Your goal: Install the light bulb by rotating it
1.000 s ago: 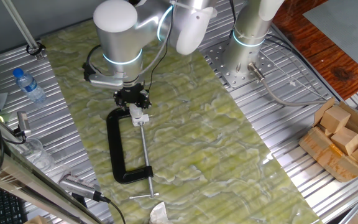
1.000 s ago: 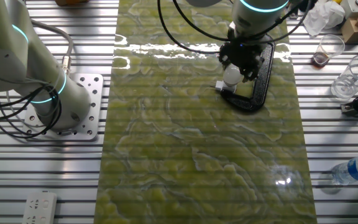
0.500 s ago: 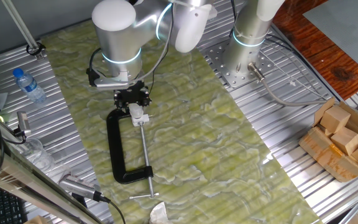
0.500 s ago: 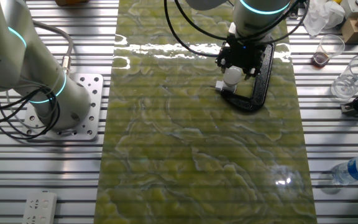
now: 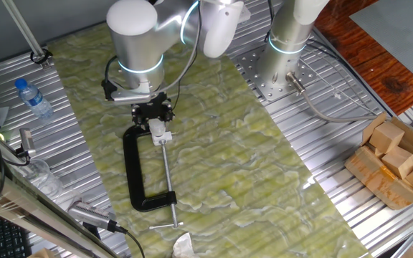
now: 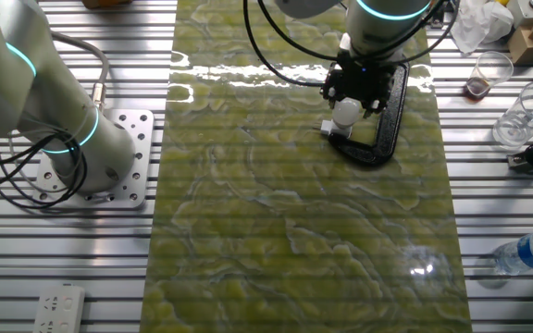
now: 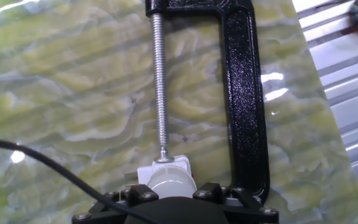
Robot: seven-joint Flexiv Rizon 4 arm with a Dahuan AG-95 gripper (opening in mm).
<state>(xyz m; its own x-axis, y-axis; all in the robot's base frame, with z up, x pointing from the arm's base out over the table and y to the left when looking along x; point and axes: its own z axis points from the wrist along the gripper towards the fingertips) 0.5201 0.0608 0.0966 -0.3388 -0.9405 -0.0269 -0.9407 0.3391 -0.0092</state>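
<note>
Bulb work under way at the clamp head. Light bulb [image 6: 345, 111] sits upright in a white socket fitting [image 7: 164, 169], and the fitting is pinched in the mouth of a black C-clamp [image 5: 133, 168] lying flat on the green marbled mat [image 6: 285, 231]. Clamp's job looks plain: its screw [image 7: 160, 87] bears on the fitting's 12 o'clock face in the hand view, so the socket should not spin when the bulb is twisted.

Gripper [image 6: 353, 89] stands vertically over the bulb, wrist straight down. Fingers reach down around the bulb's upper part, but the pads are hidden by the hand body in all three views; cannot tell whether they are closed on the glass or slack beside it. In the hand view only the bulb's pale dome [image 7: 168, 185] shows at 6 o'clock, just under the black hand housing.

Judgement: mid-installation, a rotating stroke or a re-grip between strokes. Vertical alignment matters here, since a tilted twist could cross the thread or lever the fitting out from under the screw.

Water bottle [image 5: 33, 98] lies well apart at 9 o'clock.
</note>
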